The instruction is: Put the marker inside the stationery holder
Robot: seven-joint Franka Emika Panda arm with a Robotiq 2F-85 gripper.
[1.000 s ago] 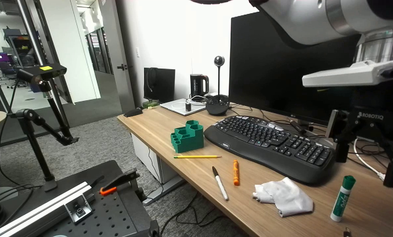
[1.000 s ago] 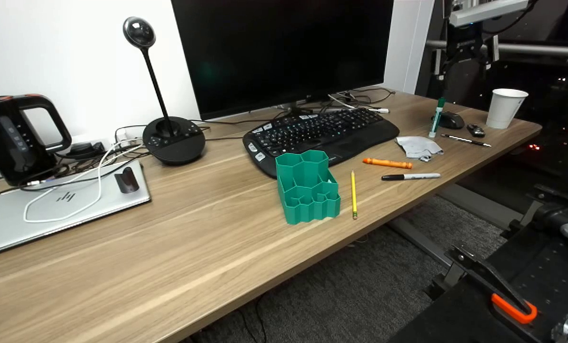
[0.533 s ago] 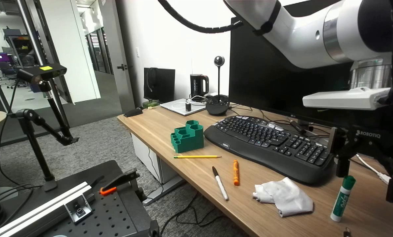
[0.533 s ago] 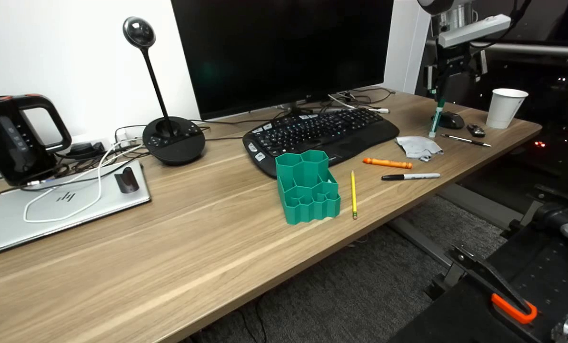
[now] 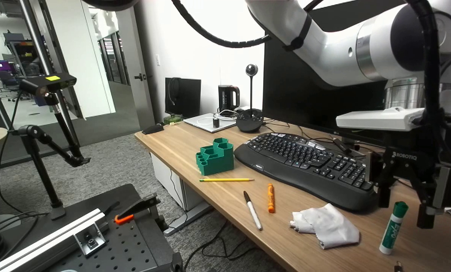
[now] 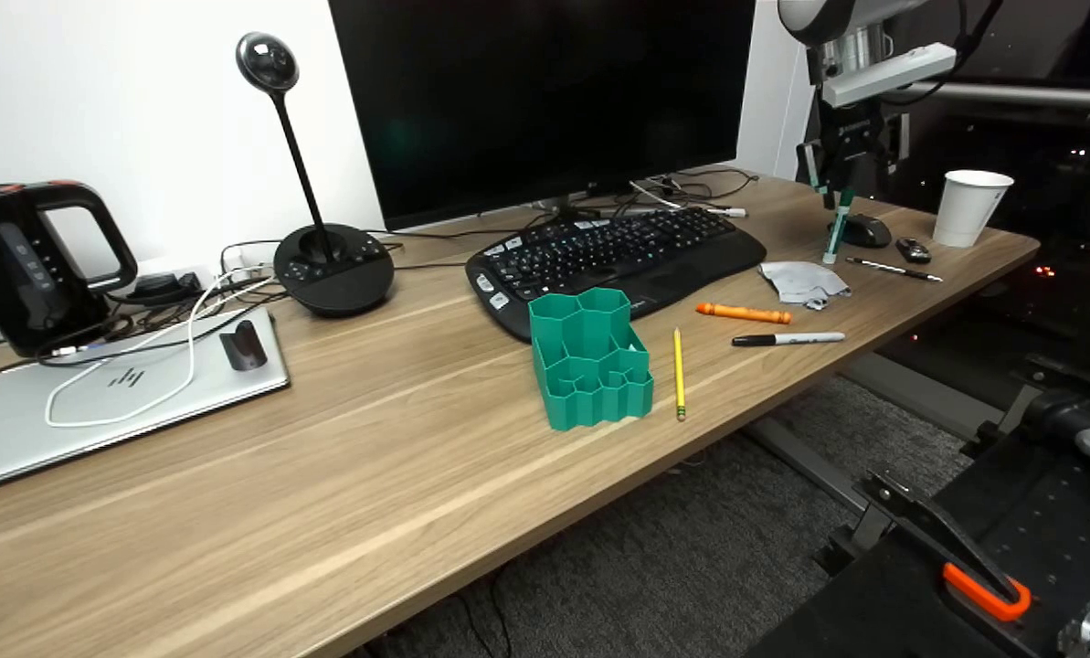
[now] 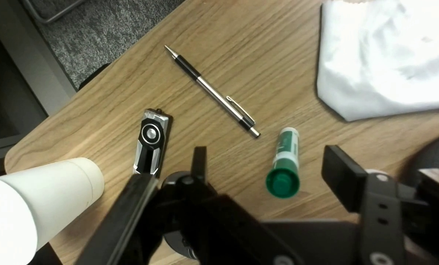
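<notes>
Marker (image 5: 393, 229) stands upright, long axis vertical, green end (image 5: 400, 209) uppermost; claw (image 7: 271, 170) spread apart

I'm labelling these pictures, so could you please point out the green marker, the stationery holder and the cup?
Green marker (image 5: 393, 229): in an exterior view, on its barrel.
Stationery holder (image 5: 220, 162): in an exterior view, on its outer wall.
Cup (image 7: 57, 195): in the wrist view, on its side.

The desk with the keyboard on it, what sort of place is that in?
Probably an office, perhaps one doubling as a robotics lab. A large monitor and a black keyboard on the desk suggest office work; the robot arm over it hints at the lab.
</notes>
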